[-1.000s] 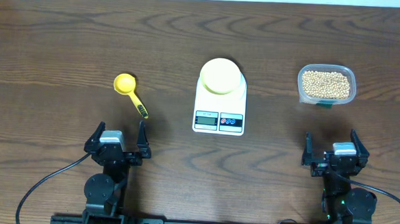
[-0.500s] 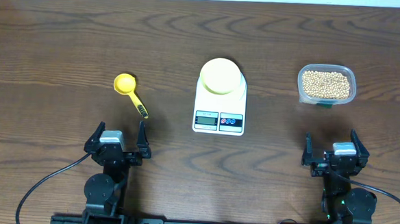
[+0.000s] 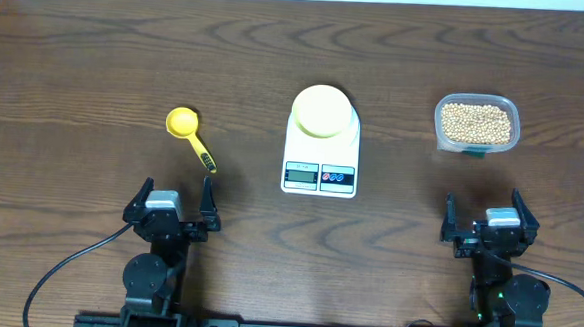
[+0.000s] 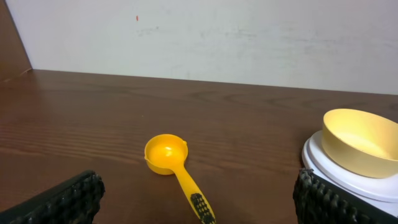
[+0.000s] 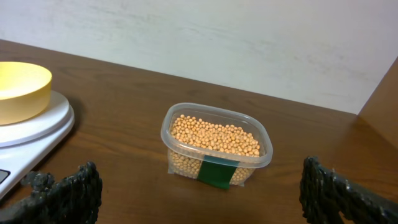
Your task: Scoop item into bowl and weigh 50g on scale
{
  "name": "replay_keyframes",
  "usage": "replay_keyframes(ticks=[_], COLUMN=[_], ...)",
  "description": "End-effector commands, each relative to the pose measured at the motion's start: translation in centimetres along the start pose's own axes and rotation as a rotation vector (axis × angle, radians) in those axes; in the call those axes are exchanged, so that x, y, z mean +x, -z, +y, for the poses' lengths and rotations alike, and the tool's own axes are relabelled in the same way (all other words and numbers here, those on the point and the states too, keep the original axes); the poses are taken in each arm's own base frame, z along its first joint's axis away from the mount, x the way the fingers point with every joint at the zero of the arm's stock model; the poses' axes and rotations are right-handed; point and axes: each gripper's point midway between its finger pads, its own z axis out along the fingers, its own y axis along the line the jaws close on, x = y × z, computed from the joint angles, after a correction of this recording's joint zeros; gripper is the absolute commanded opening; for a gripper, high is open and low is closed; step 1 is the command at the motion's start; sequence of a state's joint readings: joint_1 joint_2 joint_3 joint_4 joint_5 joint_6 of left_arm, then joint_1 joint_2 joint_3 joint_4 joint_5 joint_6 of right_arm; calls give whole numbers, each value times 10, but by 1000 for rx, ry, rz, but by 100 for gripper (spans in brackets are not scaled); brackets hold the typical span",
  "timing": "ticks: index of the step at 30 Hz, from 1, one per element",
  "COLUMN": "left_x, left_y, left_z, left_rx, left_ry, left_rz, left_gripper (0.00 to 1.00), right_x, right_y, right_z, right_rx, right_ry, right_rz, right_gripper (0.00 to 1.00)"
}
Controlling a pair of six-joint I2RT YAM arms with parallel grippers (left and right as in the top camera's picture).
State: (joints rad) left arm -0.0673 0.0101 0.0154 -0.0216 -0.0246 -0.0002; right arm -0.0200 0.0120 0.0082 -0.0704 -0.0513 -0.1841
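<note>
Beans (image 3: 476, 121), beige and pea-sized, fill a clear plastic tub (image 5: 166, 134) with a green label (image 5: 218, 172), standing at about 2 o'clock from the white scale (image 3: 320, 170) on the dark wooden table (image 3: 76, 72). The pale-yellow bowl (image 3: 322, 111) sits on the scale's 12 o'clock end, its display and buttons at the 6 o'clock end; the bowl looks empty. A bright yellow scoop (image 3: 190, 135) lies at 9 o'clock from the scale, handle pointing toward 5 o'clock. The left gripper (image 3: 177, 190) rests at 6 o'clock of the scoop, fingers spread wide, gripping nothing. The right gripper (image 3: 483, 206) sits at 6 o'clock of the tub, likewise spread wide and gripping nothing
</note>
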Motion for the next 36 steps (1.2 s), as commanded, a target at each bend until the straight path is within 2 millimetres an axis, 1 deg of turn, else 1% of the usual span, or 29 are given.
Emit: replay_keyframes(ticks=[1, 21, 27, 30, 36], left_x=[17, 14, 3, -4, -24], left_y=[0, 0, 0, 2, 6], left_z=[3, 3, 4, 9, 19], left_rx=[-13, -16, -22, -55, -114], left_ry=[-14, -13, -11, -6, 1], left_rz=[56, 45, 11, -5, -49], left_gripper=[99, 99, 99, 99, 99], right_x=[1, 1, 1, 1, 1], right_y=[0, 0, 0, 0, 0], right_z=[1, 1, 1, 1, 1], right_rx=[1, 1, 1, 1, 1], right_ry=[-14, -14, -14, -14, -14], right_rz=[1, 1, 1, 1, 1], right_gripper=[99, 99, 99, 99, 99])
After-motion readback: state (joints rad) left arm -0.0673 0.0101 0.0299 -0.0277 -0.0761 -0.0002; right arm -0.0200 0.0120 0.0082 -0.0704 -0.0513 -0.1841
